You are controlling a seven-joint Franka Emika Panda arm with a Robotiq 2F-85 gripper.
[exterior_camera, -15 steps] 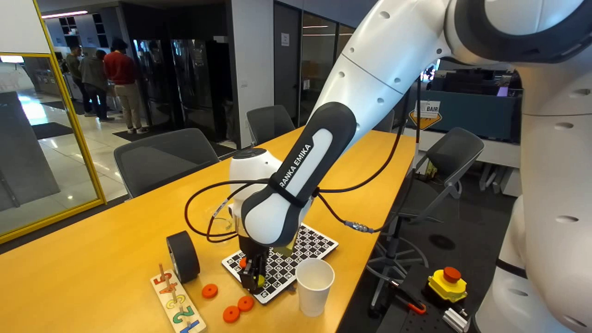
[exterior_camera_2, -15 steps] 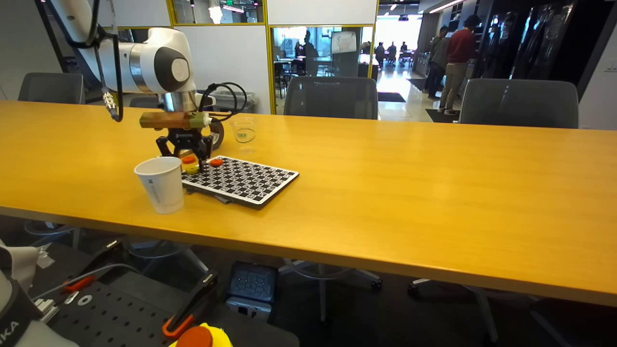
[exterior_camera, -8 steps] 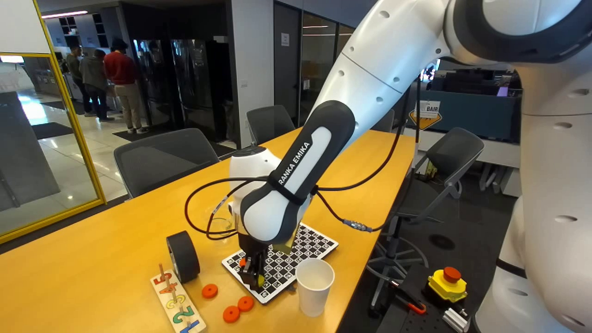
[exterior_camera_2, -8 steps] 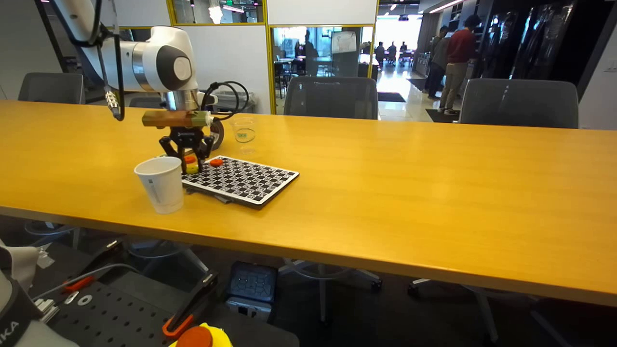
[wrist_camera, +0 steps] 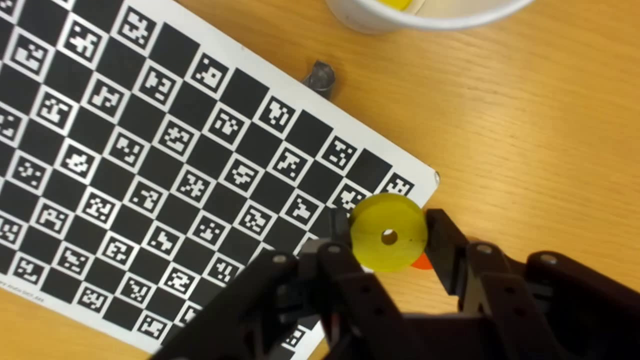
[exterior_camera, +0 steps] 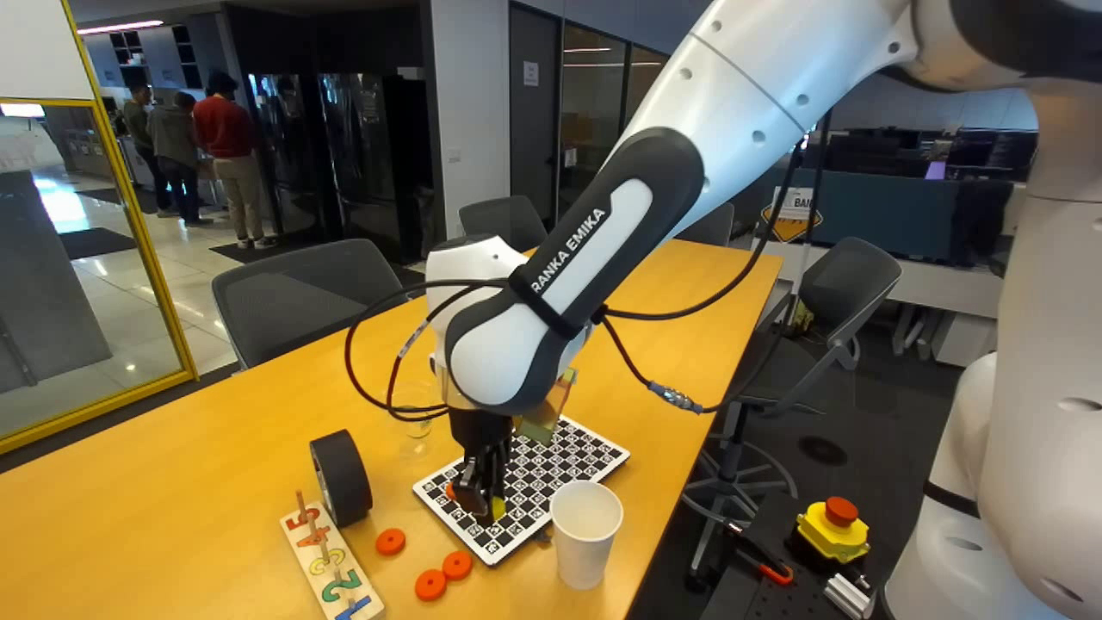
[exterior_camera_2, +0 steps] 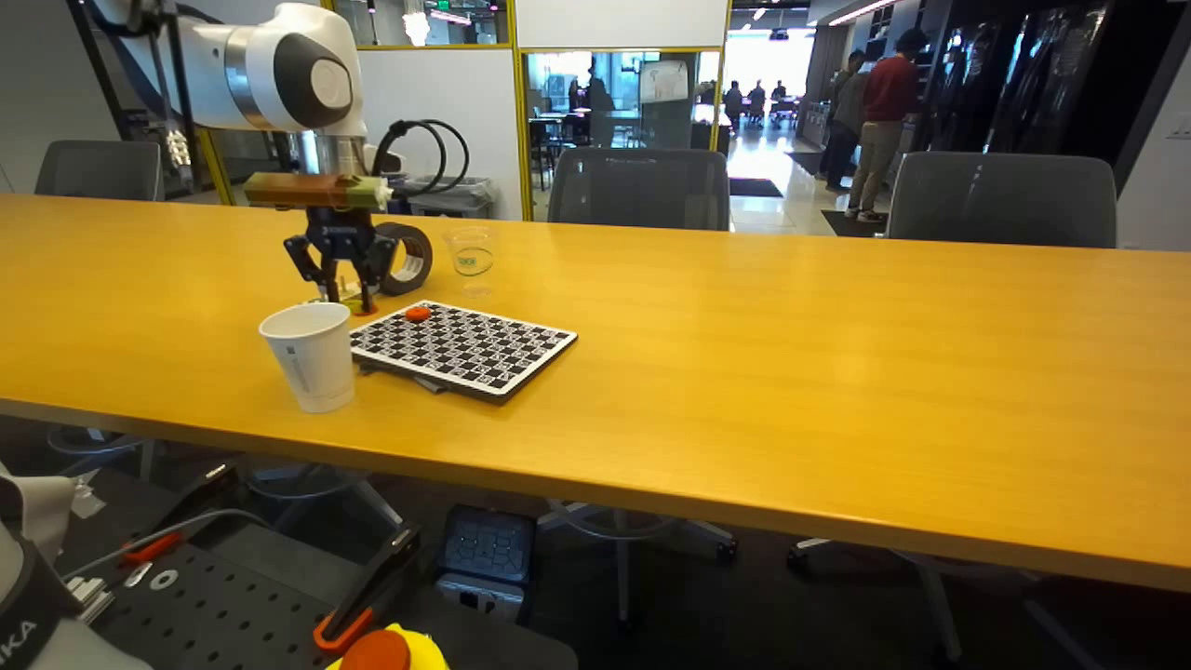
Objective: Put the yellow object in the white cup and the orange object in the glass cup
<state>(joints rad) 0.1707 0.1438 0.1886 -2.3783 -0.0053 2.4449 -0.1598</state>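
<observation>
The checkered board [exterior_camera_2: 465, 349] lay on the wooden table [exterior_camera_2: 791, 391], and by one of its corners, raised above it, hung the gripper [exterior_camera_2: 349, 299], its two fingers pinching the yellow piece [wrist_camera: 372, 245], a disc with a hole through the middle. On the board itself, near one short edge, sat an orange piece [exterior_camera_2: 419, 316]. A dark stub [wrist_camera: 320, 79] poked out from beneath one long edge, and just beside that edge the white cup [exterior_camera: 585, 538] stood upright; in the wrist view something yellow [wrist_camera: 396, 3] showed inside it, mostly cut off from sight. Off the same short edge three more orange discs [exterior_camera: 384, 545] lay flat on the table. Past the opposite long edge, apart from the board, stood the see-through glass cup [exterior_camera_2: 473, 256]. Farther out from the short edge than the discs were a black tape roll [exterior_camera: 349, 478], standing on its rim, and a wooden strip [exterior_camera: 336, 564] with pegs and painted numerals. Well away from the board were a red-topped yellow box [exterior_camera: 826, 536] and a grey chair [exterior_camera: 301, 297], and much farther from it three people [exterior_camera: 228, 129] stood together.
</observation>
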